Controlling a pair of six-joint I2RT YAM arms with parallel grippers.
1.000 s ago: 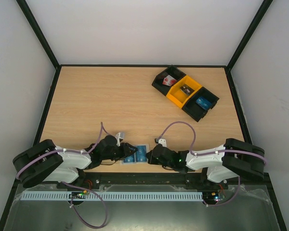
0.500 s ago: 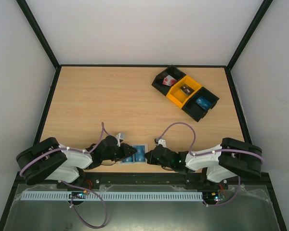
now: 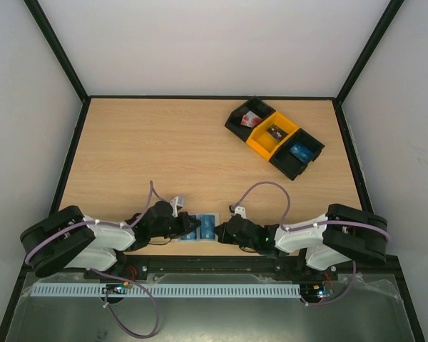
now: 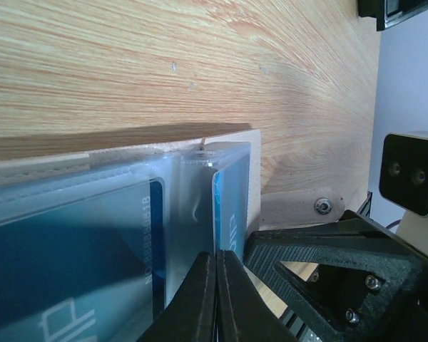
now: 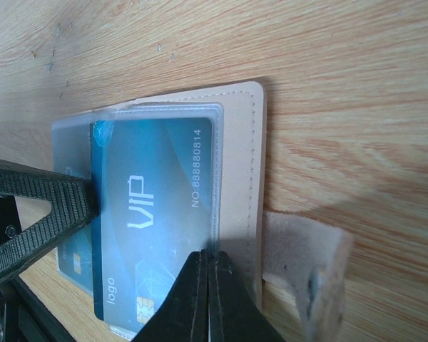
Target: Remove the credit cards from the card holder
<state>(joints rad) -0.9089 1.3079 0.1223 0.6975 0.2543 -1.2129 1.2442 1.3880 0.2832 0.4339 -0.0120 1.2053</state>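
Card holder (image 3: 202, 229): it lies flat at the near edge of the bench (image 3: 164, 157), between your 2 hands. I think this is so that each arm can reach 1 pocket.
Credit cards (image 5: 153, 206): 2 blue cards sit in the pockets, side by side.
Left hand (image 4: 215, 260): the fingers are pressed together and pinch the sleeve on the strip between the pockets, probably to anchor it.
Right hand (image 5: 208, 260): the fingers are pressed together at the edge of the VIP card's pocket. You cannot tell if they grip the card or only the plastic.
Tab (image 5: 307, 274): it sticks out just beside the right hand and nothing touches it.
Views: only the wrist cameras show you the grips and the print on the cards. Only the top camera shows all the bins (image 3: 274, 135), well apart at the back right.
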